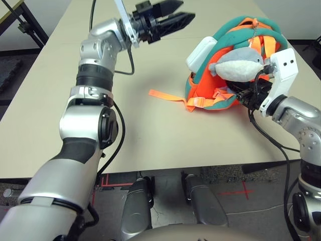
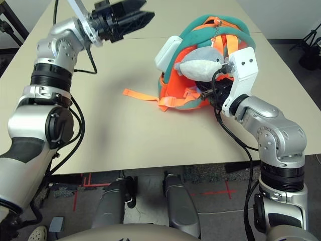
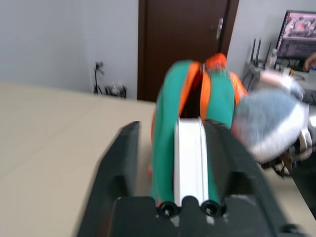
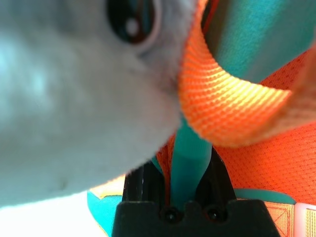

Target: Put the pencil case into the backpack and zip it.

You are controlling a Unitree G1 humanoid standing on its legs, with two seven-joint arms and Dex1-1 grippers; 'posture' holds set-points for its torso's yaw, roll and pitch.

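Left hand [image 1: 174,15] spread, empty, above tabletop [image 1: 60,100]. Right hand [image 4: 190,195] pinching backpack's [image 1: 228,90] teal trim. Pencil case [image 1: 200,54] protrudes from its opening.

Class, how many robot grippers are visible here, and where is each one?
2. The left gripper hovers above the table; the right gripper grips the backpack's teal trim.
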